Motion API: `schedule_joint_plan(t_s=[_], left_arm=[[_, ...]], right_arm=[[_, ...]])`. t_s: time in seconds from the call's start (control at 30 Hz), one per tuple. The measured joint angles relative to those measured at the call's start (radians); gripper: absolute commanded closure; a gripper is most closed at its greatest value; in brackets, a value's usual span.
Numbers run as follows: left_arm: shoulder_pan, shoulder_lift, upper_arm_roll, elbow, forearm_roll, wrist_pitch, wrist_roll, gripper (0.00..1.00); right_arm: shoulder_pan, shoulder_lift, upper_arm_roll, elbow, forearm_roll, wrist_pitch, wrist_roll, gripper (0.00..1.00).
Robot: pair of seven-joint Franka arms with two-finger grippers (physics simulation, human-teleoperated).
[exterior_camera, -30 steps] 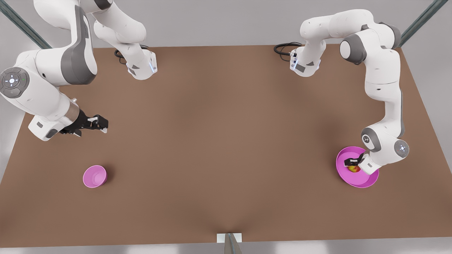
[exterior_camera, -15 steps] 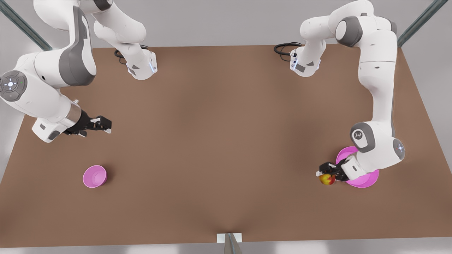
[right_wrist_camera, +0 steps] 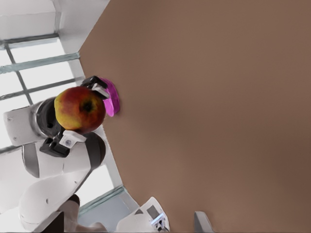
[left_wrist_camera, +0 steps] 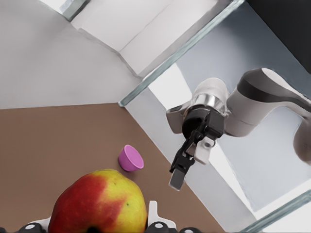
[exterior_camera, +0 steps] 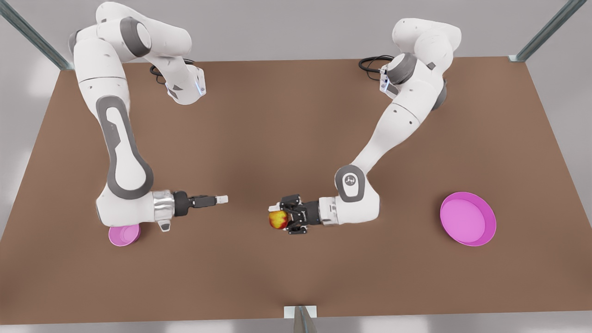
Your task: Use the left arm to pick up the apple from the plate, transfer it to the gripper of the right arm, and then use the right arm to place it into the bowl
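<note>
no readable text, labels, brands, numbers anywhere

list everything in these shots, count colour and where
apple: 1, red and yellow, held above the table's middle, off the plate
plate: 1, magenta-pink, on the table at the front view's right
bowl: 1, pink, on the table at the front view's left, partly under the right arm's wrist
table: 1, brown, under everything
black cables: 2 bundles, at the arm bases
left gripper: 1, black, fingers shut on the apple, pointing toward the right gripper
right gripper: 1, black with pale fingertips, fingers open in the left wrist view, facing the apple across a gap
</note>
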Motion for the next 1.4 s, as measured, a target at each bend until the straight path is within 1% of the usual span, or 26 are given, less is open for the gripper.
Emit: schedule_joint_plan(t_s=[0.13,0.23,0.3,0.4,0.5,0.9,1.4], left_arm=[[-0.014,0.023,-0.036,0.015,-0.143,0.045,0.206,0.27],[-0.023,0.050,-0.052,0.017,-0.193,0.064,0.346,0.27],[-0.030,0.059,-0.056,0.022,-0.212,0.072,0.429,0.27],[-0.045,0.069,-0.058,0.031,-0.238,0.081,0.537,0.27],[-0.061,0.081,-0.059,0.044,-0.255,0.091,0.629,0.27],[-0.085,0.093,-0.057,0.053,-0.273,0.122,0.878,0.25],[-0.085,0.093,-0.057,0.053,-0.275,0.131,1.027,0.25]], right_arm=[[-0.005,0.066,0.028,-0.013,0.194,0.026,-0.118,0.00],[-0.008,0.107,0.034,0.005,0.268,0.036,-0.205,0.00],[-0.006,0.147,0.043,0.052,0.292,0.040,-0.265,0.00],[0.028,0.222,0.043,0.196,0.283,0.045,-0.348,0.00],[0.044,0.257,0.044,0.248,0.260,0.046,-0.424,0.00],[0.079,0.274,0.053,0.204,0.250,0.040,-0.649,0.00],[0.115,0.281,0.056,0.199,0.309,0.073,-0.781,0.00]])
